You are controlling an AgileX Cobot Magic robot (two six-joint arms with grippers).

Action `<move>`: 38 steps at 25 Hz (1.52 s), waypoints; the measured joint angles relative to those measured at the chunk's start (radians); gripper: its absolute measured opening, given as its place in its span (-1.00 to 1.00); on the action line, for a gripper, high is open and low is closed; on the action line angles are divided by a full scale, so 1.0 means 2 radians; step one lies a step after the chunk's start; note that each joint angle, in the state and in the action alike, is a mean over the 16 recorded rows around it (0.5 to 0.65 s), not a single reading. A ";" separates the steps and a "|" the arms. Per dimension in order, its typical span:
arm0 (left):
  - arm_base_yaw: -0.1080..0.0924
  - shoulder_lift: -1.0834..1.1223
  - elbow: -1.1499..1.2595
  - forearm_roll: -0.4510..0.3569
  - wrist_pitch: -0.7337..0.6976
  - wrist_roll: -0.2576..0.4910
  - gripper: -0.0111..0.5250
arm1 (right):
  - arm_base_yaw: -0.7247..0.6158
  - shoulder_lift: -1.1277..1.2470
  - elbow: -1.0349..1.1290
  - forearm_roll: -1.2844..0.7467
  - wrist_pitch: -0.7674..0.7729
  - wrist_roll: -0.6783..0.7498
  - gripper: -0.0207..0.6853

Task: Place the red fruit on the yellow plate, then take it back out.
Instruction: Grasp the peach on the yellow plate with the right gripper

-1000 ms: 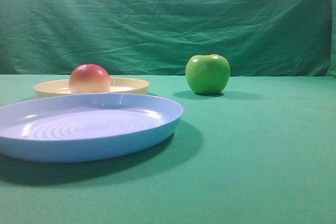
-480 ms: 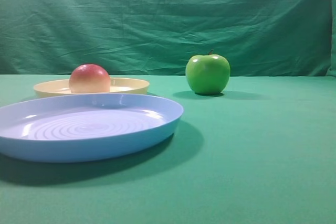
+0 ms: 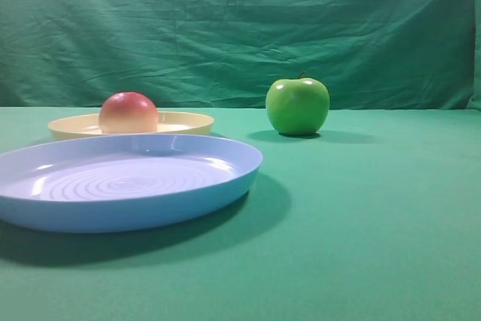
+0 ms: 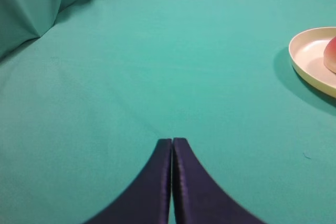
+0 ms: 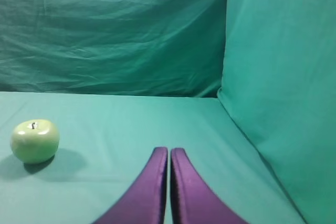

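The red fruit [image 3: 128, 113] rests on the yellow plate [image 3: 184, 121] at the back left of the exterior high view. The left wrist view catches the same yellow plate [image 4: 310, 59] at its right edge, with a sliver of the red fruit [image 4: 331, 55] on it. My left gripper [image 4: 172, 140] is shut with nothing between its fingers, low over bare green cloth and well left of the plate. My right gripper [image 5: 168, 149] is also shut and empty, far from the fruit. Neither gripper shows in the exterior high view.
A large light blue plate [image 3: 150, 204] lies in front of the yellow one. A green apple [image 3: 297, 105] stands at the back centre, and that green apple [image 5: 34, 140] appears left of my right gripper. Green cloth walls rise behind and at the right.
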 joint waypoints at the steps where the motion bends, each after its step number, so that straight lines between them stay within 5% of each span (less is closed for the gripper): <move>1: 0.000 0.000 0.000 0.000 0.000 0.000 -0.96 | 0.000 -0.007 0.012 0.000 -0.002 0.003 -0.94; 15: 0.000 0.000 0.000 0.000 0.000 0.000 -0.96 | 0.000 -0.030 0.112 0.014 0.007 0.048 -0.94; 38: 0.000 0.000 0.000 0.000 0.000 0.000 -0.96 | -0.001 -0.030 0.126 0.025 -0.030 0.055 -0.94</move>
